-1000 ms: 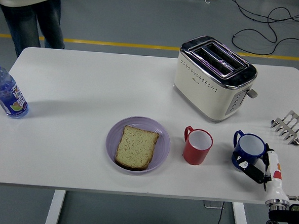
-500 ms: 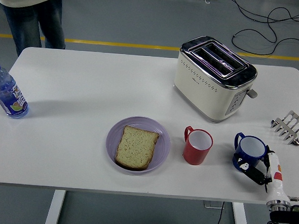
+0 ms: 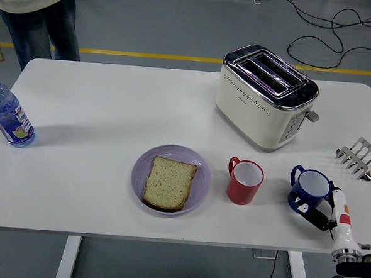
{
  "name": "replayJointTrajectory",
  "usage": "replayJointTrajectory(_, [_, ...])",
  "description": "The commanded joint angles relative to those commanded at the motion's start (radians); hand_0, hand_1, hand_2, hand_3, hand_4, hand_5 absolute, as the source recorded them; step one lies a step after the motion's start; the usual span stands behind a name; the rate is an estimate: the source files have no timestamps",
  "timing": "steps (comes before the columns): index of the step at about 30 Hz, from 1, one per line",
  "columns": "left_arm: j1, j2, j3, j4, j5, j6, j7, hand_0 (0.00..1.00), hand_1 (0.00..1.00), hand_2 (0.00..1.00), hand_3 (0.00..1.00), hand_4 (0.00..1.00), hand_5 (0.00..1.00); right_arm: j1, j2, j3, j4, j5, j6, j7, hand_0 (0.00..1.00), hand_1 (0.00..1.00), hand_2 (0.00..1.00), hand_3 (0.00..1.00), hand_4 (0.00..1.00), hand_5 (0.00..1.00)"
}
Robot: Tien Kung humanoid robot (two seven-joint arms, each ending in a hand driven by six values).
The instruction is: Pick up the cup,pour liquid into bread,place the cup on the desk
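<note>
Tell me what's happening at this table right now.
The robot's right hand is at the blue cup near the table's right front corner, its fingers against the cup's side; whether it grips is unclear. The cup stands on the table. A slice of bread lies on a purple plate, with a red cup beside it. A person stands at the far left, hands off everything.

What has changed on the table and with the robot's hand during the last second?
The right hand has stayed almost in place, fingers still at the blue cup with the white inside; the cup barely shifted right. The person at the far left edge moved a little. The red cup, bread slice on the purple plate, toaster, water bottle and metal rack stayed.
</note>
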Motion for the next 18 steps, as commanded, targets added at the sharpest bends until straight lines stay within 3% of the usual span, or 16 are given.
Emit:
replayJointTrajectory(10, [0.001,0.001,0.020,0.000,-0.017,0.002,-0.003,0.657,0.701,0.724,0.620,0.367,0.930,-0.005,0.002,0.011,-0.001,-0.004,-0.005,0.000,0.450,0.466,0.695,0.809,0.771,0.002])
replayJointTrajectory(11, [0.001,0.001,0.021,0.000,-0.018,0.002,-0.003,0.657,0.701,0.724,0.620,0.367,0.930,-0.006,0.002,0.012,-0.001,-0.005,-0.003,-0.002,0.577,0.581,0.805,0.891,0.790,0.002])
replayJointTrajectory(17, [0.001,0.002,0.025,0.000,-0.022,0.001,-0.004,0.657,0.701,0.724,0.620,0.367,0.930,-0.008,0.003,0.023,0.000,-0.007,0.006,-0.004,0.577,0.581,0.805,0.891,0.790,0.002])
replayJointTrajectory(18, [0.001,0.002,0.025,0.000,-0.022,0.001,-0.004,0.657,0.702,0.723,0.619,0.366,0.928,-0.008,0.003,0.024,-0.001,-0.008,0.009,-0.005,0.682,0.660,0.859,0.932,0.801,0.002])
